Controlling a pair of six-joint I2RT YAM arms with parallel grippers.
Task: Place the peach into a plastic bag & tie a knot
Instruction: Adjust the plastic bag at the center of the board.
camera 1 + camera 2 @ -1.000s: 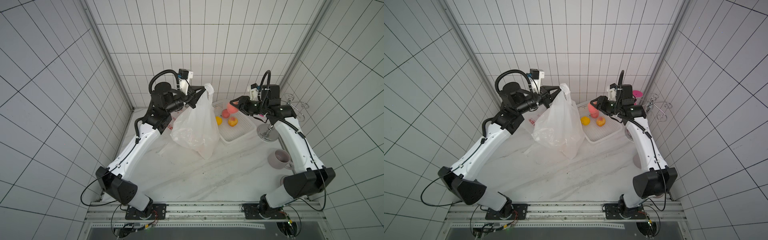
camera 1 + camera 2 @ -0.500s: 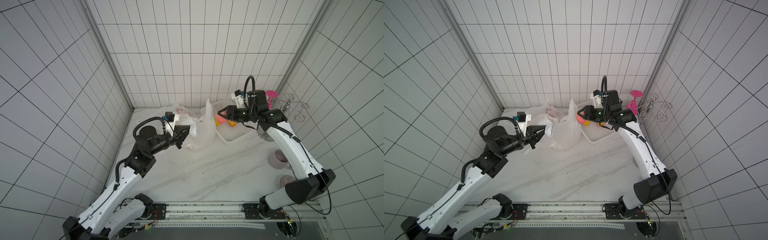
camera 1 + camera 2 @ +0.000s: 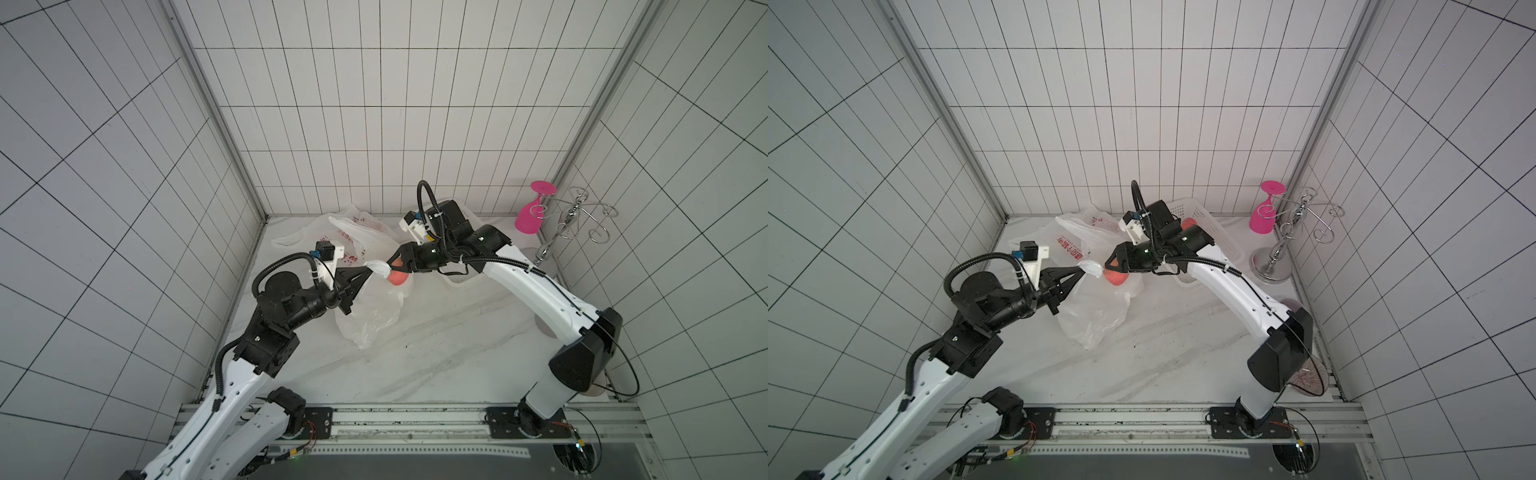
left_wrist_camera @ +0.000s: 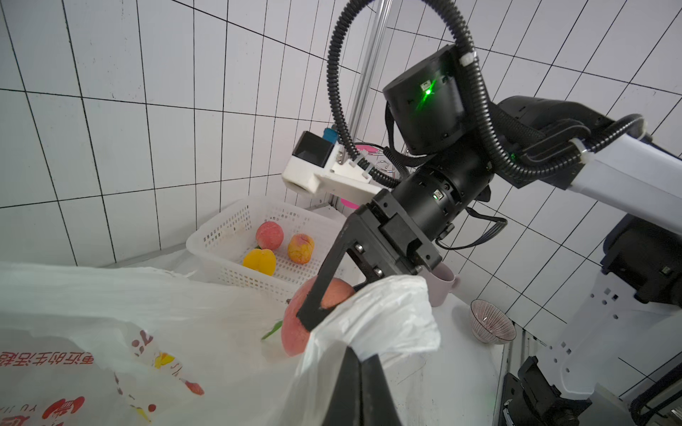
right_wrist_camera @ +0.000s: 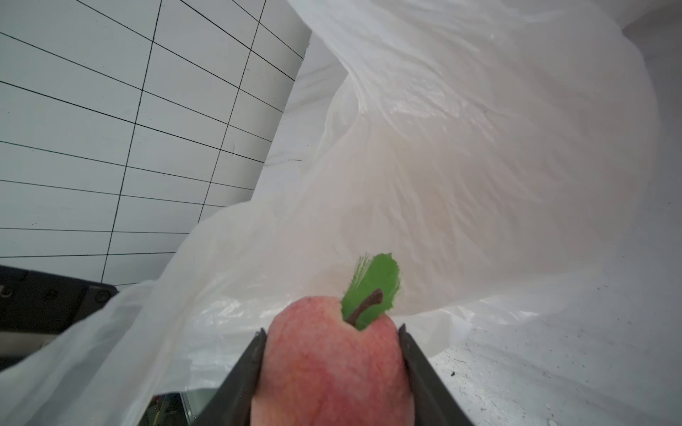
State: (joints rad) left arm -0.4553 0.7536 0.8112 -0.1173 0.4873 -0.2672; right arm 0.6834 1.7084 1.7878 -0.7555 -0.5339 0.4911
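Observation:
The translucent white plastic bag (image 3: 370, 316) (image 3: 1096, 316) lies slumped on the marble table. My left gripper (image 3: 368, 270) (image 4: 360, 354) is shut on a bunched piece of its rim, holding that part up. My right gripper (image 3: 395, 266) (image 5: 332, 332) is shut on the pink-red peach (image 3: 398, 277) (image 4: 295, 328) (image 5: 332, 365), which has a green leaf. The peach hangs at the bag's mouth, right beside the left gripper's tip. In the right wrist view the open bag (image 5: 461, 166) fills the space just beyond the peach.
A white basket (image 4: 228, 236) (image 3: 1208, 224) behind the right arm holds three more fruits. A second, red-printed bag (image 3: 357, 232) lies at the back. A pink glass (image 3: 530, 214) hangs on a wire rack (image 3: 573, 216) at the back right. A mug (image 4: 441, 284) and a bowl (image 4: 492, 326) stand to the right.
My left gripper has brought the bag down from high at the back to the table. My right gripper carried the peach from over the basket leftward to the bag's mouth.

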